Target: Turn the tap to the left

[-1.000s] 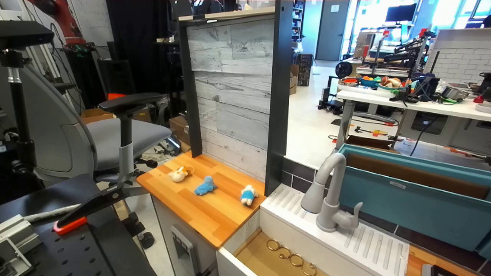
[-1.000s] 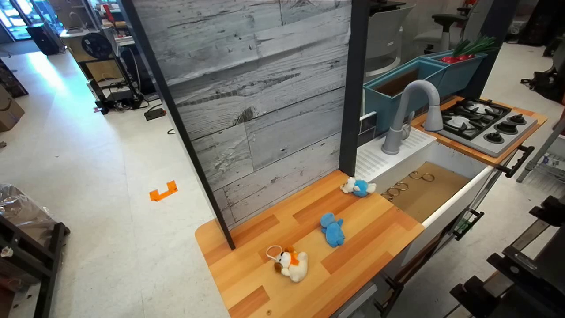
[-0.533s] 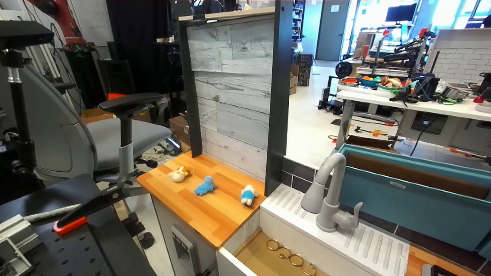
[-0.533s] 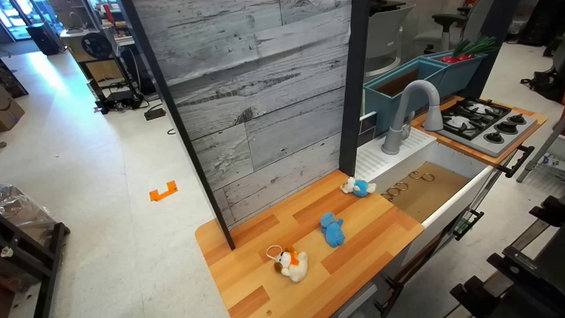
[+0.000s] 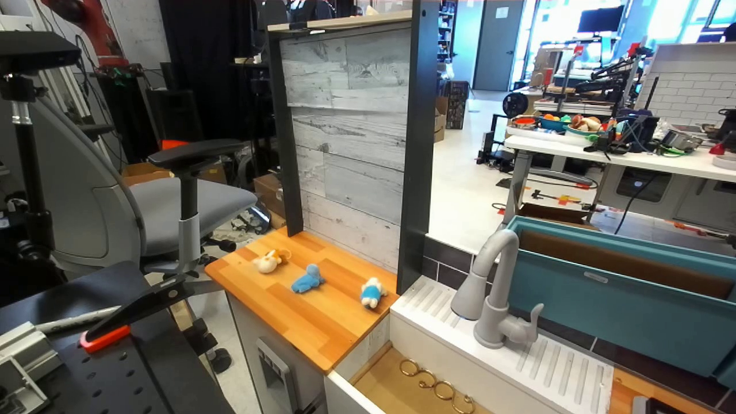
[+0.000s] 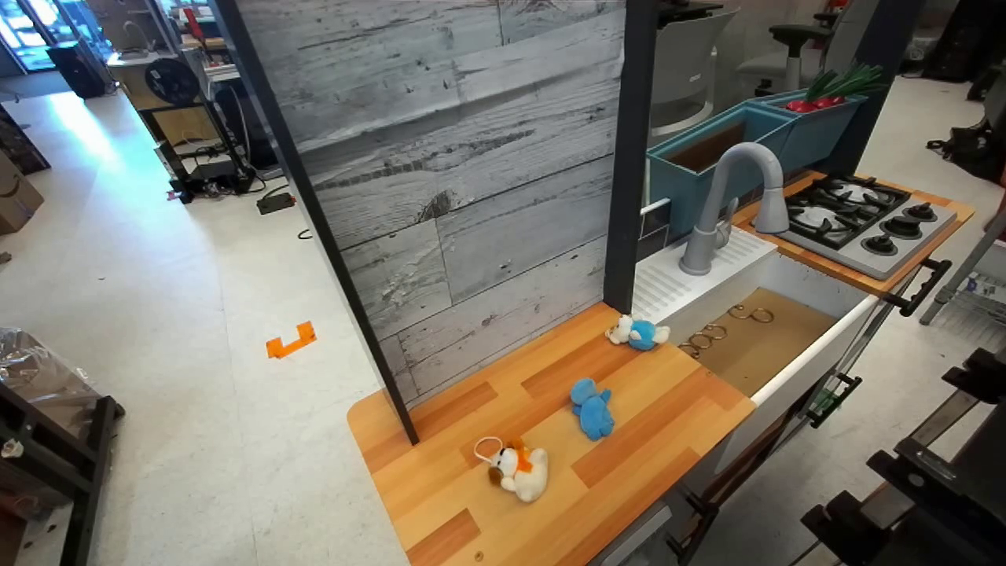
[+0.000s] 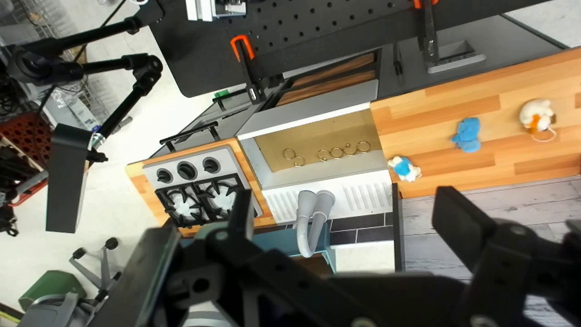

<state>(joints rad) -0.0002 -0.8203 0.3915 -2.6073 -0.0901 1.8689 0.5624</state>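
Note:
The tap (image 5: pixel 503 276) is light grey, with a thick upright base and a gooseneck spout. It stands on the white ribbed ledge (image 5: pixel 552 374) behind the sink. A small side handle (image 5: pixel 520 329) sticks out from its base. The tap also shows in an exterior view (image 6: pixel 703 242), its spout over the sink side. In the wrist view the tap (image 7: pixel 320 217) is seen from above, left of middle between the fingers. My gripper (image 7: pixel 345 197) is open and empty, high above the scene and apart from the tap. The gripper is not in either exterior view.
A teal planter box (image 5: pixel 621 299) stands right behind the tap. A black post (image 5: pixel 415 149) and grey wood panel (image 5: pixel 351 132) rise beside it. Several plush toys (image 6: pixel 593 409) lie on the wooden counter (image 6: pixel 440 503). A stove (image 6: pixel 853 220) is beyond the sink.

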